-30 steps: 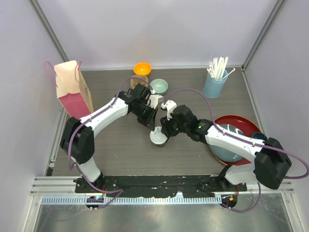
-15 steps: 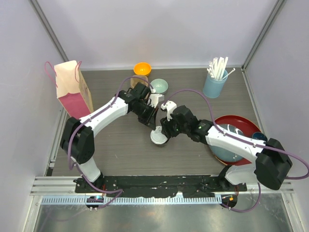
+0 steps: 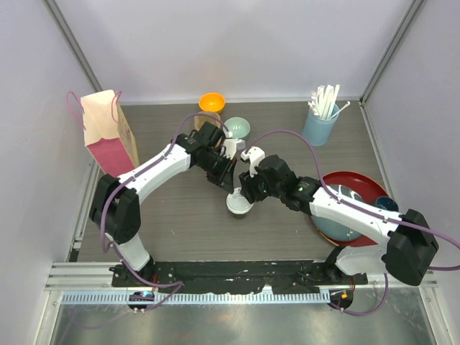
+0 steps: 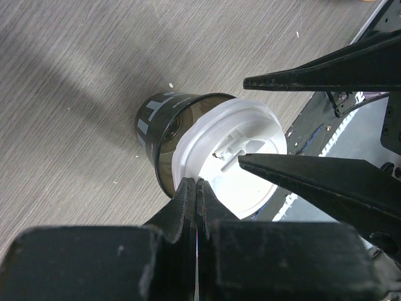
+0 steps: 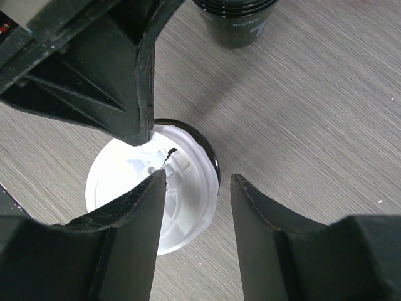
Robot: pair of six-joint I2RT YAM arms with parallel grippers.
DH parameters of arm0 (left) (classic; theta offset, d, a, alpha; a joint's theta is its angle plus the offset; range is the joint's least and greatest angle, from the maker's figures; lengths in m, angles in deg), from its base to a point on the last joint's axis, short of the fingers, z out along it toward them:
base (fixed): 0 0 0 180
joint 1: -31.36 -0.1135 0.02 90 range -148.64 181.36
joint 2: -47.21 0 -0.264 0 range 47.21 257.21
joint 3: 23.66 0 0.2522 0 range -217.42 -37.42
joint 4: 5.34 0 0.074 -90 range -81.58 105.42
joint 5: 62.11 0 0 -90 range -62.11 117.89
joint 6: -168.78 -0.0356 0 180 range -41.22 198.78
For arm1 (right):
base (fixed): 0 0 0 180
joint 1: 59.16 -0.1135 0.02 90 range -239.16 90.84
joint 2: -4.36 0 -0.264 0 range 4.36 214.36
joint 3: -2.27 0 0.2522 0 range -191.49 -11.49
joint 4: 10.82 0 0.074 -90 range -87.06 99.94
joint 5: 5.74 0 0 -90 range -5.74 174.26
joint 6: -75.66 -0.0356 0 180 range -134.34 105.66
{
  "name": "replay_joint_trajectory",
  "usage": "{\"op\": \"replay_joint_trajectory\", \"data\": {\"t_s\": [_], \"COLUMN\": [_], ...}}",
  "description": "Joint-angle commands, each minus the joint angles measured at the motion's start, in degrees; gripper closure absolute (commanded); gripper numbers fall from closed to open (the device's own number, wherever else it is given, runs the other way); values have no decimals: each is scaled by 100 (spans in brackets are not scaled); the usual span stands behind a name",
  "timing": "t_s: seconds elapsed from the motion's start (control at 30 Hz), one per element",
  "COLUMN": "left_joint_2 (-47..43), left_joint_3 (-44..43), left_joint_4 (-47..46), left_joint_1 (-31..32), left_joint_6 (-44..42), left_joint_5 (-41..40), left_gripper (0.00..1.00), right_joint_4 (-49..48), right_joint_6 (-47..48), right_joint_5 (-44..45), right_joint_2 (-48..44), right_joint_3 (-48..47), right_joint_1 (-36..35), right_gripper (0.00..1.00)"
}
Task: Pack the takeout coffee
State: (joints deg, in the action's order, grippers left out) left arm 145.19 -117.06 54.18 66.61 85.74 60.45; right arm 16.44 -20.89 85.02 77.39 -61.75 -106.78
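A black paper cup of takeout coffee stands on the wooden table, its white lid lying askew over the rim. In the top view the lidded cup is between both grippers. My left gripper is shut, with the lid's near edge pinched between its tips. My right gripper is open. One of its fingers hangs over the lid and the other stands beside the cup's rim. It grips nothing.
A stack of black cups stands just beyond. A pink paper bag is at the far left. An orange bowl, a pale green bowl, a blue tumbler of straws and a red tray lie behind and right.
The right gripper has risen slightly, and the lidded cup has shifted a little. The left gripper has stayed shut at the lid's edge.
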Motion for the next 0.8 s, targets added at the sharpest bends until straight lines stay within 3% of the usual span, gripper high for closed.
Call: {"op": "replay_joint_trajectory", "data": {"t_s": [0.0,0.77], "left_joint_2": [-103,82], "left_joint_3": [-166,-122], "left_joint_4": [-85,-234], "left_joint_1": [44,44], "left_joint_6": [-2,-134], "left_joint_5": [40,-188], "left_gripper": [100,100], "right_joint_4": [21,-339], "right_joint_6": [22,-5], "right_joint_5": [188,109], "right_joint_2": [-184,167], "right_joint_3": [-195,113], "right_joint_1": [-37,-37], "right_gripper": [49,50]}}
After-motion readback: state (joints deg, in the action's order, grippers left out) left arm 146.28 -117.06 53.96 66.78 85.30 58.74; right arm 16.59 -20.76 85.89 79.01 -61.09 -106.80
